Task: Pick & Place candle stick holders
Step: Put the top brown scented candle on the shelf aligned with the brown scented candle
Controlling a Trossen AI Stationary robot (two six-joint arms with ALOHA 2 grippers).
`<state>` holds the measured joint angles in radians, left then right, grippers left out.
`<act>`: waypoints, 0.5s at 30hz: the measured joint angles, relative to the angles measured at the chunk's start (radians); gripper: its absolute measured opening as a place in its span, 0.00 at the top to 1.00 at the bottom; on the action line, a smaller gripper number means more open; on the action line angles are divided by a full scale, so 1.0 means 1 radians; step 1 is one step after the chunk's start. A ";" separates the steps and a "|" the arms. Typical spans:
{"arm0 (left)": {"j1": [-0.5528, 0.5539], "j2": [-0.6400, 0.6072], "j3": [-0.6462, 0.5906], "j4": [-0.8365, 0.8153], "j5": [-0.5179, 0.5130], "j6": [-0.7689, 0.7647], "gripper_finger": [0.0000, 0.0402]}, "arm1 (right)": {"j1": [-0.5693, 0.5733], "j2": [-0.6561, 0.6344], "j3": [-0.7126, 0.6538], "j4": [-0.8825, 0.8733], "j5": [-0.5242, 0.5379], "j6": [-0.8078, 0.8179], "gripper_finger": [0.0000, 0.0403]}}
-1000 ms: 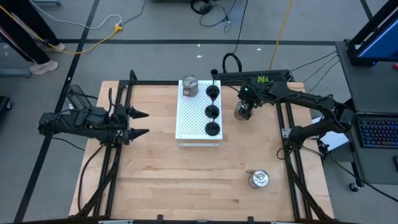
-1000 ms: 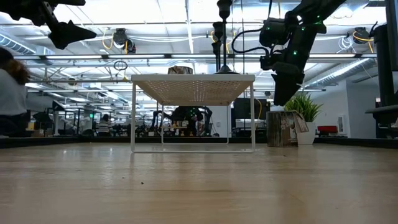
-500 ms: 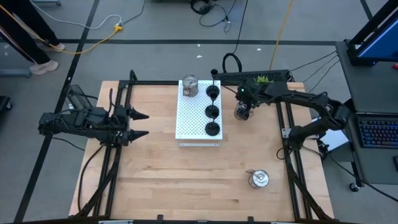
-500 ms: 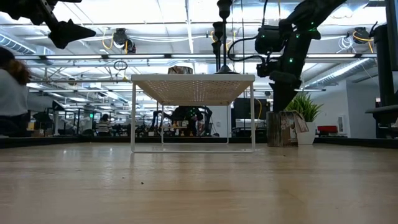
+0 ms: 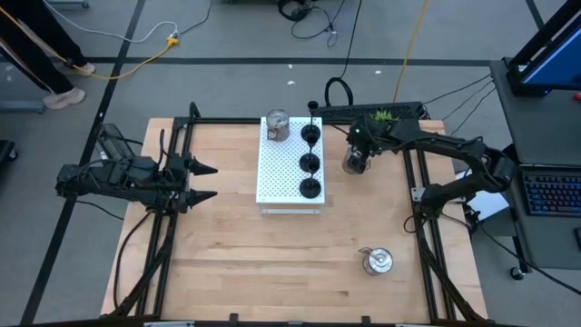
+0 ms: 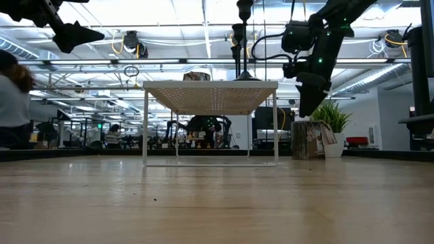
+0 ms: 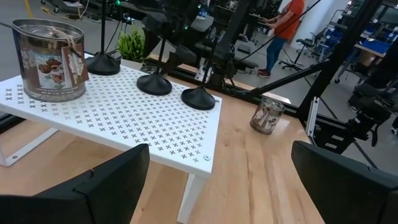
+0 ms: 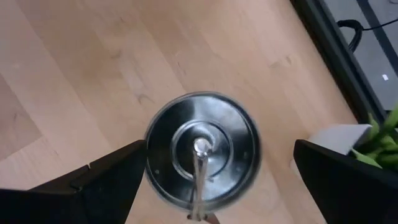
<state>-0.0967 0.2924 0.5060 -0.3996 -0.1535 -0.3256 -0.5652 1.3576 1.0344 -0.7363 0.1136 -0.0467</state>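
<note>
A white perforated rack [image 5: 281, 173] stands mid-table. On its top are three black candle stick holders [image 5: 310, 134] [image 5: 310, 163] [image 5: 310, 189] in a row and one silver holder [image 5: 277, 125]. Another silver holder [image 5: 354, 163] stands on the table right of the rack. My right gripper [image 5: 357, 153] hangs just above it, open and pointing steeply down. In the right wrist view its two fingers stand on either side of the round silver top [image 8: 202, 149] without touching it. A third silver holder [image 5: 376, 261] stands near the table's front. My left gripper [image 5: 204, 180] waits open at the table's left.
A small green potted plant [image 5: 385, 115] stands at the far edge, just behind the right gripper. Black frame rails [image 5: 422, 195] run along the table's left and right sides. Bare wood [image 5: 272, 263] lies in front of the rack. A person [image 6: 10, 102] shows beyond the table.
</note>
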 joint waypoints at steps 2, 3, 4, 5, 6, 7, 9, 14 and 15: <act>0.000 0.000 0.000 0.000 0.000 -0.008 0.01 | 0.000 -0.010 0.000 0.000 0.020 -0.003 0.01; 0.000 0.000 0.000 0.000 0.000 -0.009 0.01 | 0.000 -0.012 0.001 0.002 0.020 -0.007 0.01; 0.000 0.000 0.000 0.000 0.000 -0.010 0.01 | -0.001 -0.012 0.001 0.001 0.017 -0.008 0.01; 0.000 0.000 0.000 0.000 0.001 -0.014 0.01 | -0.005 -0.011 0.001 -0.001 0.016 -0.008 0.01; 0.000 0.000 0.000 0.000 0.004 -0.018 0.01 | -0.007 -0.011 0.001 -0.004 0.016 -0.008 0.01; 0.000 0.000 0.000 0.002 0.006 -0.023 0.01 | -0.008 -0.011 0.001 -0.002 0.016 -0.013 0.01; 0.000 0.000 0.000 0.011 0.009 -0.029 0.01 | -0.010 -0.011 0.001 0.001 0.016 -0.022 0.01; 0.000 0.000 0.000 0.026 0.033 -0.056 0.00 | -0.023 -0.011 0.000 0.006 0.016 -0.047 0.01; 0.000 0.000 0.000 0.036 0.040 -0.060 0.01 | -0.028 -0.010 0.000 0.007 0.015 -0.050 0.01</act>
<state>-0.0967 0.2924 0.5060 -0.3640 -0.1133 -0.3859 -0.5928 1.3474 1.0348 -0.7297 0.1289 -0.0966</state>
